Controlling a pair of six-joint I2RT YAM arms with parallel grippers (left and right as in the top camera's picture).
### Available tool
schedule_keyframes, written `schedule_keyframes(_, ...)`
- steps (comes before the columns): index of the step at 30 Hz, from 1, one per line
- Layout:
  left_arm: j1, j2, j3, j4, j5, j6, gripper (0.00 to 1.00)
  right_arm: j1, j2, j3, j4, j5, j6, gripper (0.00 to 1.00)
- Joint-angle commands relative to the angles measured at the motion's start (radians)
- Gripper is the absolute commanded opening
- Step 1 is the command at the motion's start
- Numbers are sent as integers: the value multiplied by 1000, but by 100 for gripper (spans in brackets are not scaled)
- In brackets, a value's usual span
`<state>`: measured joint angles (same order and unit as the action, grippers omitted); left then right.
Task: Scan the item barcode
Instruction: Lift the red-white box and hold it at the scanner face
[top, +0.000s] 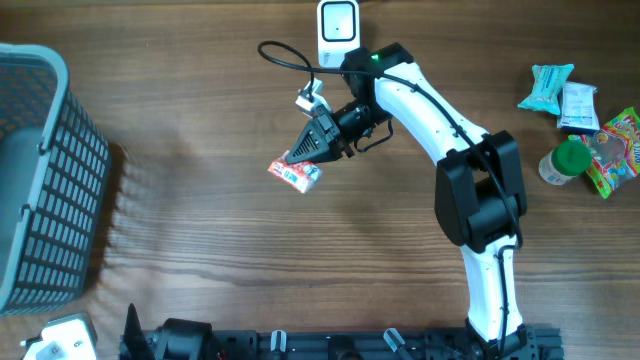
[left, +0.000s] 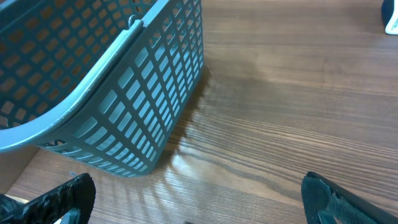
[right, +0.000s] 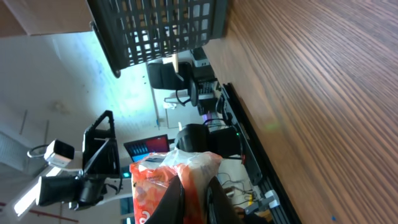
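right tool (top: 298, 159) pinching snack packet (top: 296, 176), wooden table (top: 250, 260)

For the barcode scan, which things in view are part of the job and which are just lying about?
Part of the job:
- red and white packet, pinched in the right gripper
- white scanner at the far edge

Lying about:
- grey basket, left side
- teal packet, green-capped bottle and colourful snack packets, right side

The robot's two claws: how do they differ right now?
The left gripper is wide open and empty; the right gripper is shut on a snack packet. The left gripper is beside the basket; the right gripper is out over the table. Both have dark fingers.
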<state>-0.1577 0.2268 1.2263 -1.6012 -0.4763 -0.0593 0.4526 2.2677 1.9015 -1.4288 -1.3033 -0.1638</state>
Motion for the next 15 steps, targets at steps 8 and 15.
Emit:
schedule_keyframes(8,3,-10,-2,2,5,-9,100,4,-22,45,262,906,191,4)
schedule_keyframes(15,3,-10,-2,2,5,-9,100,4,-22,114,632,1057,-182,5)
